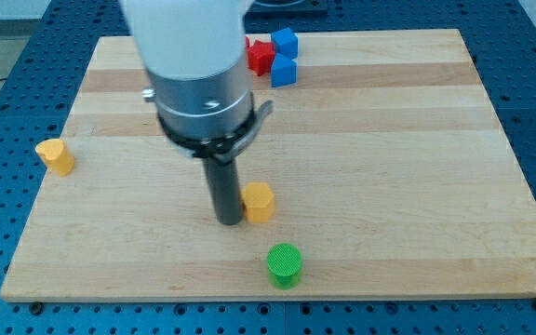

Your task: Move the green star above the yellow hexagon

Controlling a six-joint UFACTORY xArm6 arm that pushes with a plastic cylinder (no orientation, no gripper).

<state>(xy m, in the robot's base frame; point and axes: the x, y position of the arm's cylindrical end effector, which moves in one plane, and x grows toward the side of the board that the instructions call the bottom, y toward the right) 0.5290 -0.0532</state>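
Wooden table [389, 186]: a pale plank board filling most of the frame, resting on a blue perforated surface seen along the edges. Arm: white and grey body coming down from the top left-centre of the frame, ending in a dark ring and a straight dark rod; this tool has no jaws to open or close, so there is no grip state to record, only a rod. My tip [229, 221]: resting on the table just below the centre of the frame, touching or just beside the left face of the yellow hexagon [260, 202]. Yellow hexagon: upright, centre of the frame, immediately to the right of the tip. Green block [285, 265]: lower centre of the frame, below and slightly right of the yellow hexagon, near it but clearly apart, close to the bottom edge of the table; it has a round, ribbed top, and it is a cylinder, not a star. Second yellow block [56, 156]: far left of the frame, near the left edge of the table, well apart from everything else; exact shape unclear. Red block [261, 57]: top centre, partly hidden behind the arm. Two blue blocks: one at the top edge [285, 41], one just below it [283, 72], both touching or just beside the red block on its right.
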